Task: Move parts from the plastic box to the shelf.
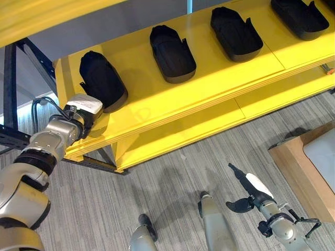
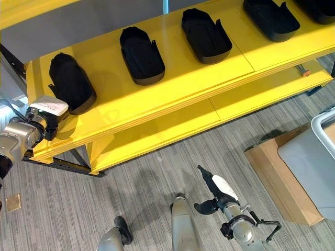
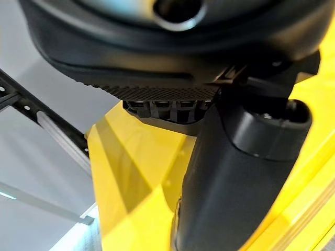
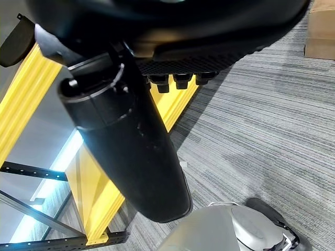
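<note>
Several black moulded parts lie in a row on the yellow shelf (image 1: 209,83). The leftmost part (image 1: 102,78) sits near the shelf's left end. My left hand (image 1: 84,119) is at the shelf's front left edge, just short of that part and holding nothing. Its thumb (image 3: 235,172) shows above the yellow board. My right hand (image 1: 254,191) hangs low over the carpet in front of the shelf, open and empty, with its thumb (image 4: 131,146) standing clear. The grey plastic box (image 2: 314,157) is at the far right.
The plastic box rests on a brown cardboard base (image 2: 272,172) on the carpet. A lower yellow board (image 1: 209,125) runs under the shelf. A black steel frame (image 1: 10,94) stands at the shelf's left end. A small orange-tipped thing (image 2: 303,70) lies at the right.
</note>
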You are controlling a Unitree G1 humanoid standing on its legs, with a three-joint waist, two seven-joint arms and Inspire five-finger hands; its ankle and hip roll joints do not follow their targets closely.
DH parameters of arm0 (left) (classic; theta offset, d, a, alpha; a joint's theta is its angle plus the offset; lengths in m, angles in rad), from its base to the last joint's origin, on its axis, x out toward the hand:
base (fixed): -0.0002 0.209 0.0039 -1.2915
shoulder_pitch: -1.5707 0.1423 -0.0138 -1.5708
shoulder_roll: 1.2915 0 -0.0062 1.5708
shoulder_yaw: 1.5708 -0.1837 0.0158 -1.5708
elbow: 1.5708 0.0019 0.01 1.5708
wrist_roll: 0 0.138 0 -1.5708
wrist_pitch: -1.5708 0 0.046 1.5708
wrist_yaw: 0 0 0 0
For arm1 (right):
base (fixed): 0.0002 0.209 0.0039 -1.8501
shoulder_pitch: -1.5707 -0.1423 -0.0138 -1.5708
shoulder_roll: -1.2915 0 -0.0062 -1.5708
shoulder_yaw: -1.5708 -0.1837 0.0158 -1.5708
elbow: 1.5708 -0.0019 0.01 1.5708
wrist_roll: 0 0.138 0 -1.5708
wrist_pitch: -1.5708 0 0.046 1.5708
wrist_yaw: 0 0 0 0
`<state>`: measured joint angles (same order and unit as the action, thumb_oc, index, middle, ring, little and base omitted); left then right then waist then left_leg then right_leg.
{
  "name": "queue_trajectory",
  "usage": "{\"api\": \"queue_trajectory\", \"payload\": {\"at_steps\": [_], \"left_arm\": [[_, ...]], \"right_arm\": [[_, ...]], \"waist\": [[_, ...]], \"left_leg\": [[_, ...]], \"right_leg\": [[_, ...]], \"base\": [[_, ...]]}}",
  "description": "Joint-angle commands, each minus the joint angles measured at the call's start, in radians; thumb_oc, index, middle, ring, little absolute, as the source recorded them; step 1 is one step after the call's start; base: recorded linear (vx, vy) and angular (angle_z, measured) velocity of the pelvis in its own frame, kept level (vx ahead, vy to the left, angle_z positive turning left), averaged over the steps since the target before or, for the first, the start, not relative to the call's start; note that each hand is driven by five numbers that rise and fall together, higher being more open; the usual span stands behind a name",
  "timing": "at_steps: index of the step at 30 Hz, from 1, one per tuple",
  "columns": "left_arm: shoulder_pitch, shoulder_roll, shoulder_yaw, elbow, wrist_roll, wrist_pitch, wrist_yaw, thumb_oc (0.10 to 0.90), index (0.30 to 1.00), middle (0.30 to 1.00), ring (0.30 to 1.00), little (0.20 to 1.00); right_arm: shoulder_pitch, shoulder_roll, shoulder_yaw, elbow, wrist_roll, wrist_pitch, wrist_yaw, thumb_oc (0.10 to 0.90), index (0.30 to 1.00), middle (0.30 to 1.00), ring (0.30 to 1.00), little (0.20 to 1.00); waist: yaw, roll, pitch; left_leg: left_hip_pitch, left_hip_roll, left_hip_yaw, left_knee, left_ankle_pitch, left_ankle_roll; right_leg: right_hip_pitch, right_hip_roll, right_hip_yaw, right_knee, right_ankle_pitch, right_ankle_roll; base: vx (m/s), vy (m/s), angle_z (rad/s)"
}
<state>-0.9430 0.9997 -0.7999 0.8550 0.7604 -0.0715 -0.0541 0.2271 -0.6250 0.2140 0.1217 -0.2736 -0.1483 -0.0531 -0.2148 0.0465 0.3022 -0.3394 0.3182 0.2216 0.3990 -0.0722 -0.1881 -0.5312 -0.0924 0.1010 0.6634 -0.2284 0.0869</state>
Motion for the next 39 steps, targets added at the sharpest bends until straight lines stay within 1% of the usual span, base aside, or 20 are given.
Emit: {"api": "queue_trajectory", "payload": {"at_steps": [1,6,7,8,9,11,12,13,14,15,16,22,24,25,28,30,32,34,36,39], "left_arm": [[-0.037,0.058,0.061,0.024,0.036,0.072,0.038,0.900,1.000,1.000,1.000,1.000],[-0.029,0.068,0.068,0.010,0.050,0.077,0.041,0.900,1.000,1.000,1.000,1.000],[-0.028,0.071,0.070,0.005,0.054,0.078,0.042,0.900,1.000,1.000,1.000,1.000],[-0.027,0.074,0.072,-0.002,0.059,0.080,0.044,0.900,1.000,1.000,1.000,1.000],[-0.026,0.074,0.072,-0.003,0.059,0.080,0.043,0.900,1.000,1.000,1.000,1.000],[-0.015,0.081,0.081,-0.017,0.065,0.081,0.049,0.900,1.000,1.000,1.000,1.000],[-0.015,0.087,0.079,-0.026,0.073,0.082,0.051,0.900,1.000,1.000,1.000,1.000],[-0.014,0.091,0.079,-0.035,0.075,0.081,0.053,0.900,1.000,1.000,1.000,1.000],[-0.009,0.094,0.084,-0.044,0.076,0.081,0.056,0.900,1.000,1.000,1.000,1.000],[-0.010,0.096,0.085,-0.054,0.080,0.081,0.059,0.900,1.000,1.000,1.000,1.000],[-0.012,0.099,0.088,-0.065,0.082,0.082,0.061,0.900,1.000,1.000,1.000,1.000],[-0.047,0.130,0.075,-0.148,0.104,0.077,0.077,0.900,1.000,1.000,1.000,1.000],[-0.104,0.165,0.079,-0.233,0.084,0.072,0.101,0.900,1.000,1.000,1.000,1.000],[-0.104,0.165,0.079,-0.234,0.084,0.072,0.101,0.900,1.000,1.000,1.000,1.000],[-0.181,0.216,0.138,-0.318,0.003,0.075,0.207,0.900,1.000,1.000,1.000,1.000],[-0.185,0.230,0.142,-0.315,0.001,0.075,0.224,0.900,1.000,1.000,1.000,1.000],[-0.195,0.261,0.161,-0.285,0.003,0.081,0.283,0.900,1.000,1.000,1.000,1.000],[-0.199,0.269,0.161,-0.285,0.004,0.080,0.299,0.900,1.000,1.000,1.000,1.000],[-0.181,0.288,0.183,-0.301,0.018,0.090,0.348,0.900,1.000,1.000,1.000,1.000],[-0.145,0.307,0.219,-0.328,0.035,0.101,0.350,0.900,1.000,1.000,1.000,1.000]], "right_arm": [[-0.038,-0.005,-0.041,-0.085,-0.020,-0.066,-0.021,0.900,1.000,1.000,1.000,1.000],[-0.035,-0.006,-0.043,-0.086,-0.025,-0.062,-0.018,0.900,1.000,1.000,1.000,1.000],[-0.037,-0.007,-0.043,-0.087,-0.026,-0.061,-0.017,0.900,1.000,1.000,1.000,1.000],[-0.037,-0.007,-0.044,-0.088,-0.025,-0.059,-0.016,0.900,1.000,1.000,1.000,1.000],[-0.036,-0.007,-0.044,-0.088,-0.025,-0.059,-0.015,0.900,1.000,1.000,1.000,1.000],[-0.033,-0.007,-0.047,-0.090,-0.027,-0.057,-0.014,0.900,1.000,1.000,1.000,1.000],[-0.033,-0.008,-0.047,-0.087,-0.028,-0.055,-0.013,0.900,1.000,1.000,1.000,1.000],[-0.034,-0.008,-0.048,-0.088,-0.028,-0.054,-0.014,0.900,1.000,1.000,1.000,1.000],[-0.033,-0.008,-0.050,-0.089,-0.027,-0.054,-0.012,0.900,1.000,1.000,1.000,1.000],[-0.033,-0.009,-0.050,-0.087,-0.027,-0.053,-0.012,0.900,1.000,1.000,1.000,1.000],[-0.034,-0.009,-0.051,-0.087,-0.027,-0.053,-0.013,0.900,1.000,1.000,1.000,1.000],[-0.036,-0.012,-0.054,-0.091,-0.027,-0.053,-0.011,0.900,1.000,1.000,1.000,1.000],[-0.036,-0.009,-0.058,-0.087,-0.024,-0.055,-0.014,0.900,1.000,1.000,1.000,1.000],[-0.036,-0.009,-0.058,-0.087,-0.024,-0.055,-0.014,0.900,1.000,1.000,1.000,1.000],[-0.035,-0.003,-0.061,-0.071,-0.019,-0.068,-0.022,0.900,1.000,1.000,1.000,1.000],[-0.032,-0.003,-0.060,-0.067,-0.017,-0.073,-0.028,0.900,1.000,1.000,1.000,1.000],[-0.026,-0.009,-0.055,-0.073,-0.008,-0.091,-0.034,0.900,1.000,1.000,1.000,1.000],[-0.024,-0.008,-0.049,-0.075,-0.008,-0.098,-0.036,0.900,1.000,1.000,1.000,1.000],[-0.020,-0.011,-0.035,-0.074,-0.006,-0.115,-0.040,0.900,1.000,1.000,1.000,1.000],[-0.017,-0.011,-0.038,-0.078,-0.007,-0.118,-0.042,0.900,1.000,1.000,1.000,1.000]], "waist": [[0.007,-0.035,-0.046],[0.009,-0.034,-0.046],[0.010,-0.035,-0.043],[0.011,-0.035,-0.044],[0.011,-0.033,-0.048],[0.014,-0.033,-0.050],[0.014,-0.032,-0.050],[0.014,-0.033,-0.046],[0.015,-0.032,-0.046],[0.017,-0.029,-0.051],[0.016,-0.030,-0.047],[0.021,-0.027,-0.048],[0.023,-0.025,-0.051],[0.023,-0.025,-0.051],[0.035,-0.021,-0.059],[0.035,-0.019,-0.061],[0.038,-0.017,-0.066],[0.039,-0.018,-0.066],[0.042,-0.019,-0.068],[0.045,-0.020,-0.069]], "left_leg": [[-0.049,-0.032,-0.053,0.119,-0.066,0.072],[-0.045,-0.031,-0.052,0.120,-0.068,0.072],[-0.055,-0.030,-0.045,0.115,-0.041,0.080],[-0.055,-0.030,-0.044,0.115,-0.041,0.081],[-0.046,-0.033,-0.052,0.119,-0.066,0.073],[-0.046,-0.035,-0.052,0.119,-0.067,0.074],[-0.045,-0.036,-0.053,0.118,-0.067,0.074],[-0.054,-0.034,-0.046,0.114,-0.042,0.082],[-0.054,-0.035,-0.046,0.114,-0.042,0.082],[-0.045,-0.037,-0.054,0.118,-0.066,0.074],[-0.053,-0.035,-0.047,0.114,-0.041,0.082],[-0.049,-0.038,-0.050,0.110,-0.041,0.083],[-0.048,-0.040,-0.054,0.109,-0.041,0.083],[-0.048,-0.041,-0.054,0.109,-0.041,0.083],[-0.046,-0.045,-0.060,0.100,-0.035,0.082],[-0.046,-0.046,-0.062,0.098,-0.034,0.082],[-0.045,-0.049,-0.064,0.091,-0.032,0.082],[-0.045,-0.049,-0.065,0.091,-0.032,0.082],[-0.048,-0.049,-0.066,0.093,-0.031,0.081],[-0.049,-0.049,-0.067,0.093,-0.033,0.081]], "right_leg": [[0.079,-0.037,-0.012,-0.075,0.053,0.023],[0.083,-0.038,-0.012,-0.078,0.053,0.024],[0.074,-0.037,-0.014,-0.085,0.079,0.019],[0.074,-0.037,-0.014,-0.086,0.079,0.019],[0.083,-0.038,-0.012,-0.080,0.056,0.023],[0.084,-0.039,-0.013,-0.080,0.055,0.024],[0.086,-0.039,-0.014,-0.081,0.055,0.025],[0.078,-0.039,-0.017,-0.087,0.078,0.021],[0.079,-0.040,-0.018,-0.088,0.078,0.021],[0.090,-0.041,-0.016,-0.084,0.056,0.026],[0.082,-0.041,-0.018,-0.090,0.078,0.021],[0.089,-0.042,-0.022,-0.091,0.078,0.022],[0.093,-0.043,-0.023,-0.092,0.078,0.022],[0.093,-0.043,-0.023,-0.092,0.078,0.022],[0.101,-0.045,-0.031,-0.097,0.077,0.024],[0.102,-0.045,-0.031,-0.099,0.078,0.024],[0.102,-0.046,-0.032,-0.104,0.079,0.026],[0.102,-0.046,-0.032,-0.105,0.081,0.026],[0.100,-0.046,-0.033,-0.106,0.082,0.026],[0.098,-0.045,-0.035,-0.105,0.081,0.026]], "base": [[0.00,0.000,0.00],[-0.02,-0.001,0.00],[-0.09,-0.005,0.00],[0.00,0.000,0.00],[0.09,0.016,-0.01],[0.04,0.008,0.00],[-0.08,-0.004,0.01],[-0.08,-0.001,0.02],[0.00,0.000,0.00],[0.00,0.000,0.00],[0.00,0.000,0.00],[-0.01,-0.001,0.00],[0.00,0.000,0.00],[0.00,0.000,0.00],[0.00,0.000,0.00],[0.00,0.000,0.00],[0.00,0.000,0.00],[0.00,0.000,0.00],[0.00,0.000,0.00],[0.00,0.000,0.01]]}}
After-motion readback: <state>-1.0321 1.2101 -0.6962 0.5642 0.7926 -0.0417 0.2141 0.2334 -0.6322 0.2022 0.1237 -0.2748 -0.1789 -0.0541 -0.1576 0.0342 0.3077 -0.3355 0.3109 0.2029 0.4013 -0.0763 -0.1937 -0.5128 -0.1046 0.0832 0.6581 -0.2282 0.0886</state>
